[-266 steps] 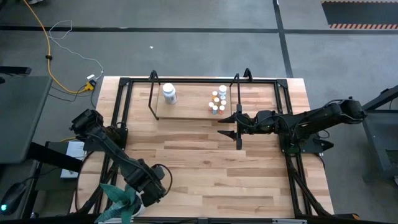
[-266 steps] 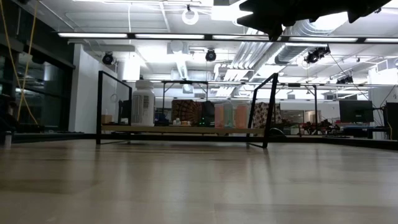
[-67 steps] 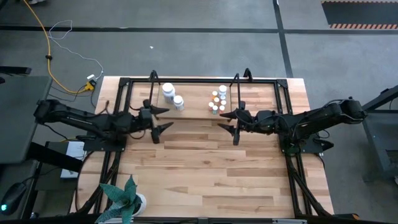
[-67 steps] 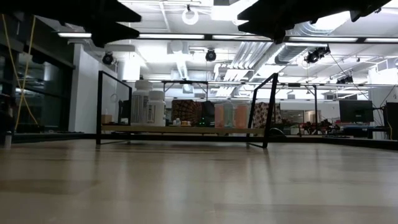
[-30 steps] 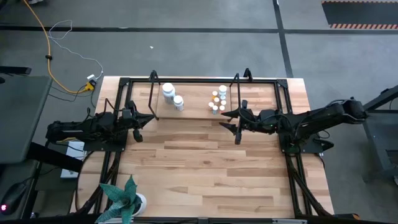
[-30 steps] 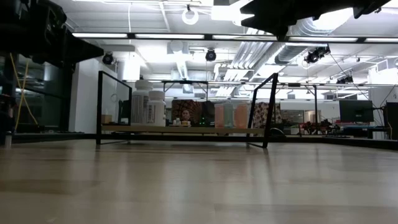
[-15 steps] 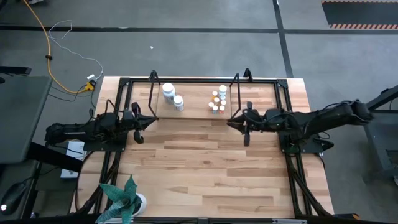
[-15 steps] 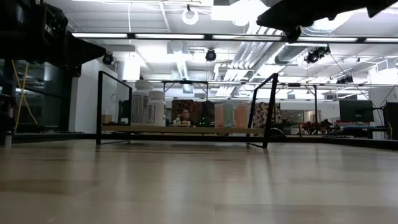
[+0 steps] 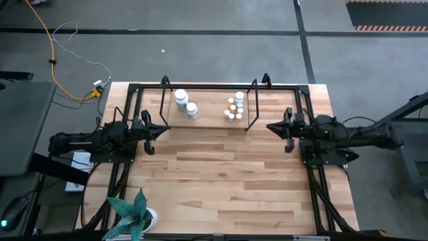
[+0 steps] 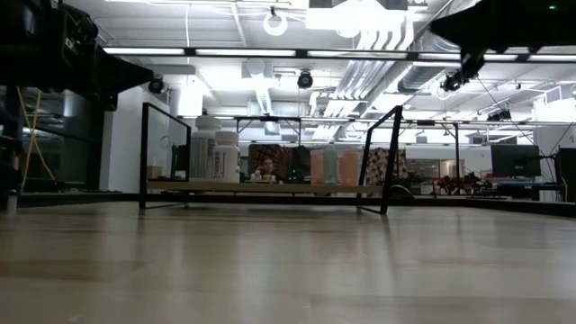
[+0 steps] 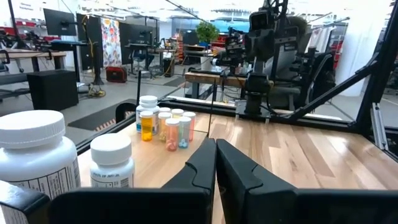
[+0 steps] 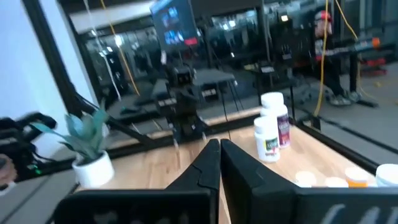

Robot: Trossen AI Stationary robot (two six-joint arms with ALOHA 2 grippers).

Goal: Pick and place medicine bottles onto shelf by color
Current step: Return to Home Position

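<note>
The shelf (image 9: pixel 207 122) stands at the table's far side, a light board inside black tube hoops. Two white medicine bottles (image 9: pixel 186 104) stand on its left part, and several small ones with white tops, some with orange bodies (image 9: pixel 233 109), stand on its right part. My left gripper (image 9: pixel 159 129) hovers shut just left of the shelf's near left corner, holding nothing; its wrist view shows the white bottles (image 11: pixel 68 158) and the small ones (image 11: pixel 165 127) ahead. My right gripper (image 9: pixel 271 126) hovers shut to the right of the shelf, holding nothing.
A green spiky plant in a white pot (image 9: pixel 134 214) stands at the table's near left corner. Black frame rails (image 9: pixel 311 167) run along the table's left and right edges. Bare wood (image 9: pixel 221 174) stretches from the shelf to the near edge.
My right gripper has shut its fingers and drawn back from the shelf's right end toward the table's right edge. The bottles have stayed where they stood.
</note>
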